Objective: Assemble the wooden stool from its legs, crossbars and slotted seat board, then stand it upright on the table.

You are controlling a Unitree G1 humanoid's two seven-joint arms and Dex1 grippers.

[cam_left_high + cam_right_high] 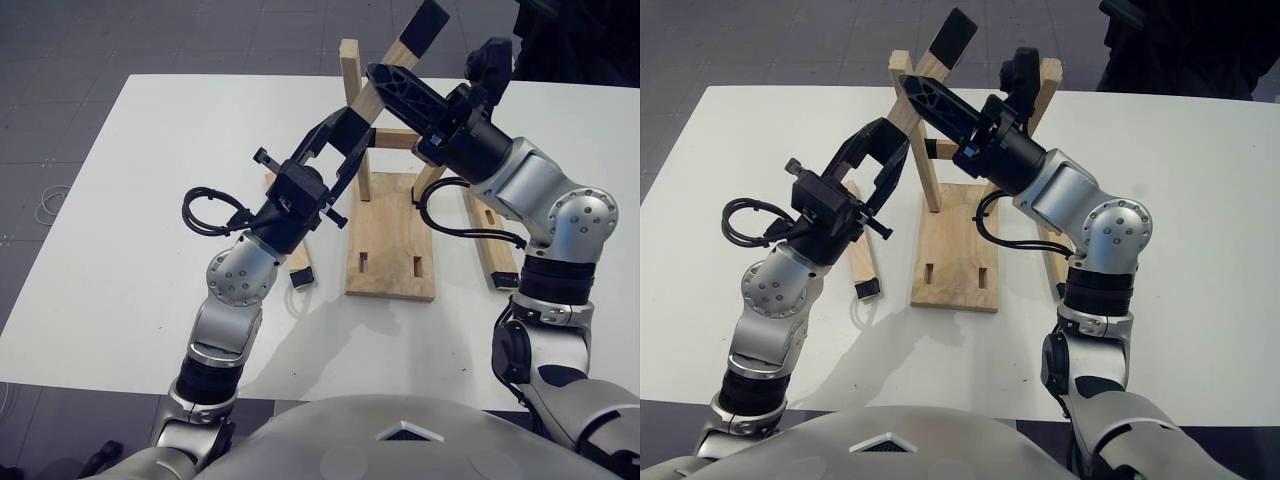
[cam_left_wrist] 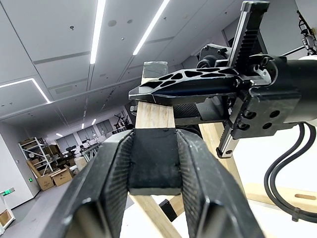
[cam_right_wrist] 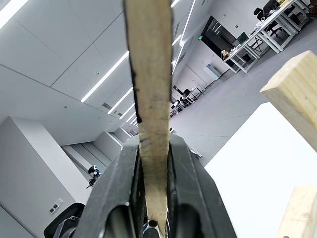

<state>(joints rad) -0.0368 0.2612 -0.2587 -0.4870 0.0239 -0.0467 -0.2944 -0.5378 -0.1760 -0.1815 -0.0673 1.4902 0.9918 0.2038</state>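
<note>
Table (image 1: 120,250) white, seat board (image 1: 392,250) flat on it; grey floor (image 1: 100,40) beyond.

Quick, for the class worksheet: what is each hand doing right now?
Left hand: closed on the tilted crossbar.
Right hand: closed on the same crossbar.

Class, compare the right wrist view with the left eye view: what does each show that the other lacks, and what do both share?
Right wrist view alone: ceiling light strips and distant desks. Left eye view alone: the left gripper clamping the raised crossbar, the slotted seat board lying flat, and a loose leg beside it. Both: the right gripper shut on that raised crossbar, over the white table.
</note>
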